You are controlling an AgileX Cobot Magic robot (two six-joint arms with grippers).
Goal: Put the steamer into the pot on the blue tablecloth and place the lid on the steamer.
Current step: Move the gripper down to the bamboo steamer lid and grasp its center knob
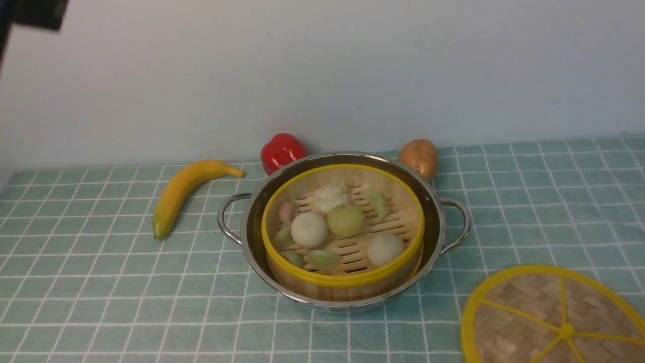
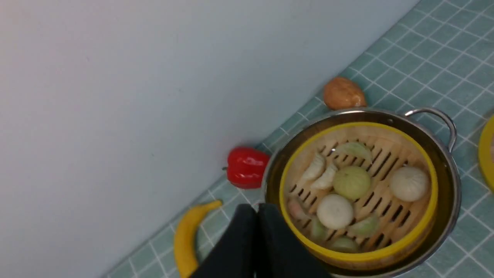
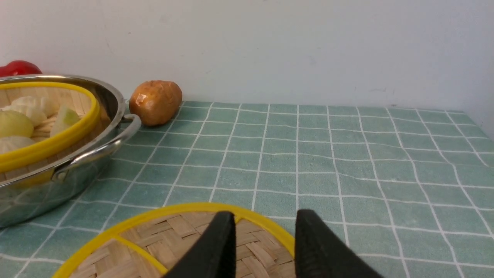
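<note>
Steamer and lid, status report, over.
Left claw shut, empty. Right claw part open, raised, short of lid. Steamer in pot, uncovered. Lid flat on cloth, nothing between.

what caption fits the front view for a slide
Round bamboo steamer of dumplings sits in the shiny steel pot on the teal grid tablecloth; the flat woven yellow-rimmed lid lies beside it.

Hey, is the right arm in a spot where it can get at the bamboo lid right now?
Probably yes. The right gripper hangs part open, raised and just short of the lid, which lies flat and bare on the tablecloth, apart from the pot.
</note>
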